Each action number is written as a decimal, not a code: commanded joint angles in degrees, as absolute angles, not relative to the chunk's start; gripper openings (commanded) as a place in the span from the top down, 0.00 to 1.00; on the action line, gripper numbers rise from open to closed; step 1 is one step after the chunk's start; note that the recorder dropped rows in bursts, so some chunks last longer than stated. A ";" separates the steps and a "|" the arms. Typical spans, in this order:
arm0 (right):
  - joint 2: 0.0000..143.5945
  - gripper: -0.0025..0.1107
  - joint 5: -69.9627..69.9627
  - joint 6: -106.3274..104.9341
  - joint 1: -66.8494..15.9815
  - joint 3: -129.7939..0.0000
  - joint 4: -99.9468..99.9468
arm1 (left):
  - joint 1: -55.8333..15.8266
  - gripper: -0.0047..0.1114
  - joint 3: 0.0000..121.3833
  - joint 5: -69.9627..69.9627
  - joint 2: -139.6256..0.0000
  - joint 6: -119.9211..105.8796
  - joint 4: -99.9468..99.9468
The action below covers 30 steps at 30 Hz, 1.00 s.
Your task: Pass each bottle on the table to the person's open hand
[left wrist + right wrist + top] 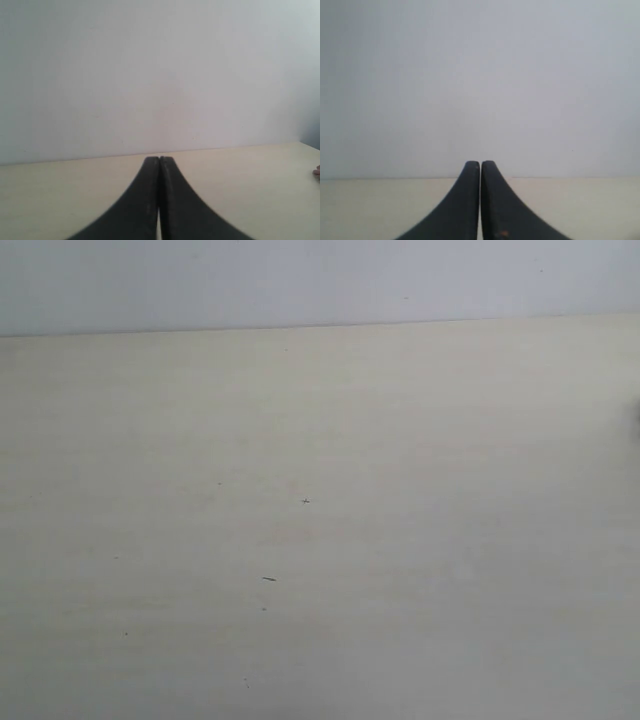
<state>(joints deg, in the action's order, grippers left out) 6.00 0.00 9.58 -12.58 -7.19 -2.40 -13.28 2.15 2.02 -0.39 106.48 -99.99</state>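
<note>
Left gripper (pixel 159 159) and right gripper (pixel 480 163) sit pinched shut, holding nothing, above the pale table (pixel 400 540) -- 0 bottles visible, no open hand clearly seen; handovers either finished or unstarted, apparently.

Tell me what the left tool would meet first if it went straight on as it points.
Nothing close: the shut left tool points over the table toward the pale wall. Nothing shows in that line, so the wall probably comes first, though its depth is unclear.

The pale cream table (pixel 430 540) bears a few tiny dark specks (pixel 268 579), possibly marks rather than crumbs.
</note>
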 commanded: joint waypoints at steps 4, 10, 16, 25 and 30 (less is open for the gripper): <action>1.03 0.97 2.03 9.67 -7.43 0.00 0.00 | -13.17 0.96 1.97 2.26 0.00 106.63 -99.95; 0.00 0.97 -3.54 9.67 -4.21 0.00 1.13 | -13.17 0.96 1.97 2.26 0.00 106.63 -99.95; 0.00 0.97 -4.54 12.49 -2.89 0.00 3.22 | -13.17 0.96 1.97 2.26 0.00 106.63 -99.95; 0.00 0.97 -4.52 14.16 -2.89 0.00 4.13 | -13.17 0.96 1.97 2.26 0.00 106.63 -99.95; 0.00 0.97 -4.52 14.16 -2.89 0.00 4.13 | -13.17 0.96 1.97 2.26 0.00 106.63 -99.95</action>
